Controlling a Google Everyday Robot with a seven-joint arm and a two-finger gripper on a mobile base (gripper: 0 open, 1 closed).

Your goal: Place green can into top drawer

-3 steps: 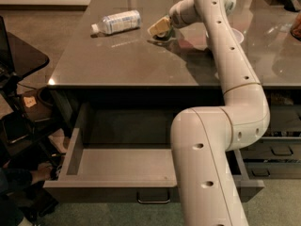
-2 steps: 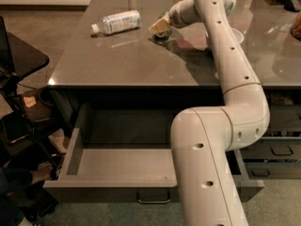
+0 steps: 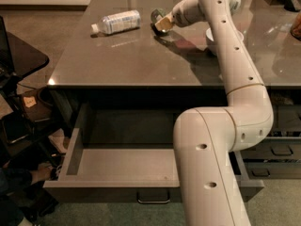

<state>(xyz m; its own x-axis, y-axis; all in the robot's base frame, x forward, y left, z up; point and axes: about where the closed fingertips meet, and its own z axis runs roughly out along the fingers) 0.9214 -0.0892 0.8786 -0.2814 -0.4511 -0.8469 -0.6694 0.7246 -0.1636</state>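
The green can lies on the grey counter at the far middle, with its silver end showing. My gripper reaches across the counter and sits right against the can's near right side. Whether it holds the can is not visible. The top drawer is pulled open below the counter's front edge. Its inside looks bare, and its flat front carries a small curved metal handle. My white arm covers the drawer's right part.
A clear plastic bottle with a white label lies on its side left of the can. A white bowl sits behind my arm. Dark drawers are at the right. A dark table and floor clutter stand at the left.
My gripper has closed further at the can, and the can's silver end shows more. The drawer and the bottle have not moved.
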